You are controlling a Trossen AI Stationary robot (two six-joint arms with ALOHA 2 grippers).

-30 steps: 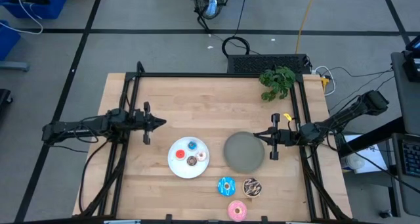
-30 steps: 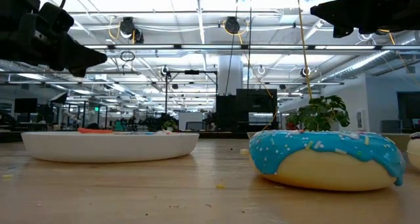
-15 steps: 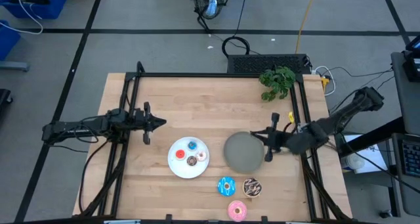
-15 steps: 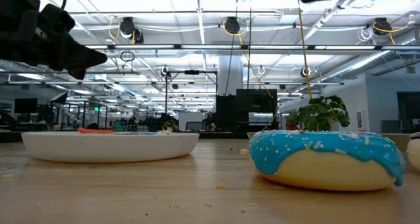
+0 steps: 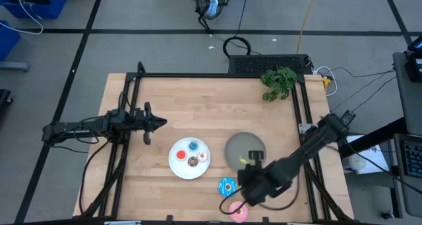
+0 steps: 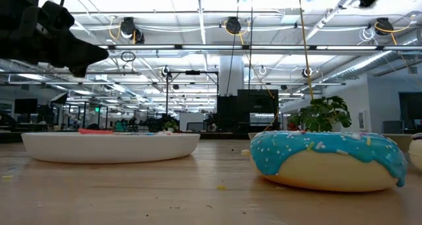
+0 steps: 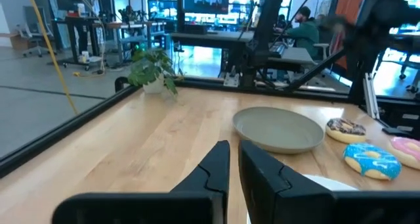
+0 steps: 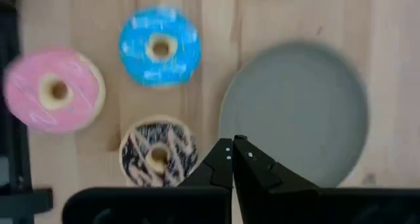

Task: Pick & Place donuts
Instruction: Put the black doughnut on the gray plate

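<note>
Three larger donuts lie flat on the table near its near edge: blue-iced [image 8: 159,45] [image 5: 227,186], pink-iced [image 8: 54,90] [image 5: 238,212] and chocolate sprinkled [image 8: 158,154], which my right arm hides in the high view. Four tiny donuts, red [image 5: 181,154], blue [image 5: 192,146], brown [image 5: 192,161] and whitish-pink [image 5: 202,156], lie on the white plate [image 5: 177,167]. My right gripper [image 8: 233,142] [image 5: 250,179] is shut, hovering above the chocolate donut's far edge, pointing down. My left gripper [image 5: 162,124] [image 7: 234,148] is shut, level, left of the white plate.
The grey plate [image 5: 245,146] [image 8: 295,112] lies right of the white plate, just beyond the larger donuts. A potted plant [image 5: 278,82] stands at the far right corner. A black frame rail [image 5: 217,76] borders the table. Bare wood stretches across the far half.
My right arm has swung from the table's right edge toward the near edge, passing over the grey plate, and has tipped downward; it now hangs over the chocolate sprinkled donut. Its fingers have stayed shut. Nothing on the table has moved.
</note>
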